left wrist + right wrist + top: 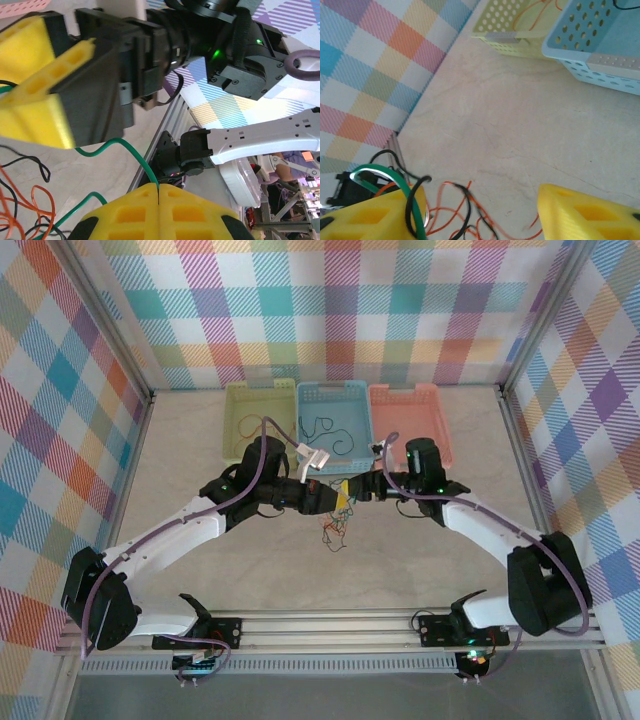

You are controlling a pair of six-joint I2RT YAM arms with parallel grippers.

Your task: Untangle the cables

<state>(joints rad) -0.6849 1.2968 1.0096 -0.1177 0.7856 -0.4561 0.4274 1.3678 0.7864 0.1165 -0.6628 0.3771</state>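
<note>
The left gripper [159, 197] had its two yellow foam pads [127, 215], moulded with rectangular hollows, pressed flat together. A thin green wire [123, 142] ran into the seam between them and was pinched there. The right gripper [480, 202] stood with its matching yellow pads [590, 215] apart. The green wire and a thin black wire [409, 210] looped over one of them, draped rather than clamped.

The left wrist view showed the hard black plastic backing on the right gripper's foam, close opposite the left pads. It also showed loose curls of thin orange wire [30, 205] hanging above the pale, smooth table [95, 175].

From above, the two grippers met tip to tip over the middle of the table. The cables [335, 530], a small loose clump of orange, red and green strands, hung in the air just below the fingertips.

Along the far edge stood three rectangular perforated plastic baskets, side by side. The yellow-green basket [262, 387] held an orange strand, seen most clearly from the right wrist. The light blue basket [333, 385] held a curling black strand. The salmon-pink basket [405, 390] was partly behind the right arm, but it looked empty.
</note>
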